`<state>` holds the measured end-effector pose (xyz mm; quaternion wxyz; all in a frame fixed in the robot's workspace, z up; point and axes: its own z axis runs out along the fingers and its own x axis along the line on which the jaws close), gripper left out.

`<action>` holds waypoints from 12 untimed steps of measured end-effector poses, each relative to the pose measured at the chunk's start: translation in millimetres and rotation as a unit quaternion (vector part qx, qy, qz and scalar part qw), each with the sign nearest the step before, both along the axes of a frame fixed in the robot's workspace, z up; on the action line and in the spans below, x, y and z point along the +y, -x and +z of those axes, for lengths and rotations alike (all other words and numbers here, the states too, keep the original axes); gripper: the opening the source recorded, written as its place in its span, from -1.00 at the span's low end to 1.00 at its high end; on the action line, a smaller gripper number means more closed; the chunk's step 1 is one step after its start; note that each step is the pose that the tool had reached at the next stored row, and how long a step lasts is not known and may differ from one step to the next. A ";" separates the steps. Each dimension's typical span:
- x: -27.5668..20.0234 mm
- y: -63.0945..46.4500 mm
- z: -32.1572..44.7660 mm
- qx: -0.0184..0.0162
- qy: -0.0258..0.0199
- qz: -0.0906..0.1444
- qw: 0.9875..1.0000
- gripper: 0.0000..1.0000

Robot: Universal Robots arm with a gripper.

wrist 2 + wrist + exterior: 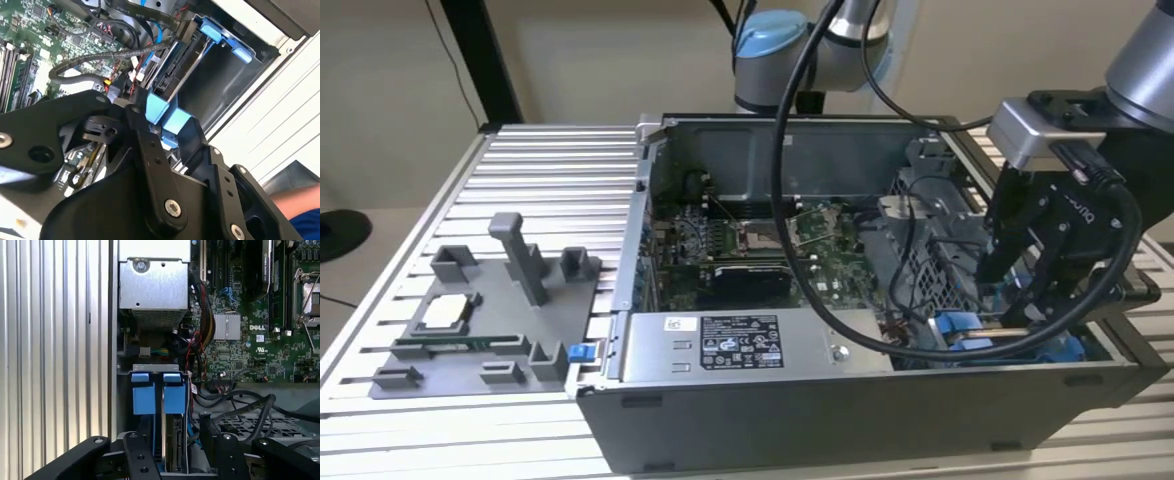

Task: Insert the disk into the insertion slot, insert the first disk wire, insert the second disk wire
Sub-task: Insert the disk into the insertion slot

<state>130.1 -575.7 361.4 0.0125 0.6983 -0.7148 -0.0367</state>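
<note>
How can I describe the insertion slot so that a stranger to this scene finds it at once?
Start at the open computer case. Follow its near wall past the silver power-supply box to the corner at the exterior view's right, below the hand. There the insertion slot is the grey bay with bright blue plastic tabs, unlike the plain perforated cage beside it.

We make out only a narrow edge of the disk [175, 442] between the jaws. The rest sits hidden in the insertion slot [150, 368], behind the blue carrier tabs [144, 392]. The gripper [175, 422] is cut off at the picture's edge in both wrist views, and we cannot tell whether it touches the carrier. In the exterior view a black cable [1125, 250] crosses the jaws. Well behind the jaws, a person's blue sleeve [304, 221] is cut off too.
</note>
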 end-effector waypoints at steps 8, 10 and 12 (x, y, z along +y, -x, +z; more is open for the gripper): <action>0.0 0.0 7.3 0.000 0.000 0.000 1.000 1.00; 0.0 -0.1 16.1 0.000 0.000 0.000 1.000 1.00; 0.0 -0.1 25.1 0.000 0.000 0.000 1.000 1.00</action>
